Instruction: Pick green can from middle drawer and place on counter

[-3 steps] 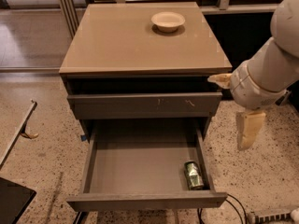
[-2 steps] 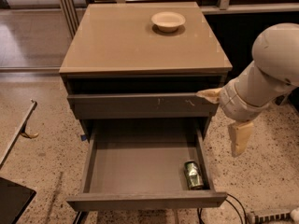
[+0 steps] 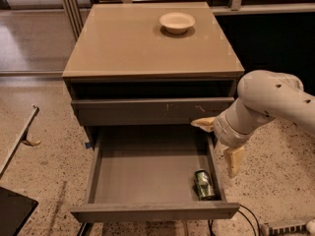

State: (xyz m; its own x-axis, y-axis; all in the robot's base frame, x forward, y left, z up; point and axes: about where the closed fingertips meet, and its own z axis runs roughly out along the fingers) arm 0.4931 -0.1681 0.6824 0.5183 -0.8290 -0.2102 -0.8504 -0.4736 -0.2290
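The green can (image 3: 204, 184) lies on its side in the front right corner of the open middle drawer (image 3: 142, 168). The drawer is pulled far out and holds nothing else. My gripper (image 3: 213, 148) hangs above the drawer's right edge, a little behind and above the can and not touching it. Its two cream fingers (image 3: 233, 160) stand wide apart and hold nothing. The beige counter (image 3: 142, 48) tops the cabinet above.
A cream bowl (image 3: 177, 22) sits at the back right of the counter. The scuffed upper drawer front (image 3: 152, 111) is slightly out above the open drawer. Speckled floor surrounds the cabinet. A dark object (image 3: 12, 213) lies at the lower left, and cables (image 3: 246, 220) at the lower right.
My arm has moved left and well down, from beside the cabinet to over the drawer's right edge. The can and drawer have not moved.
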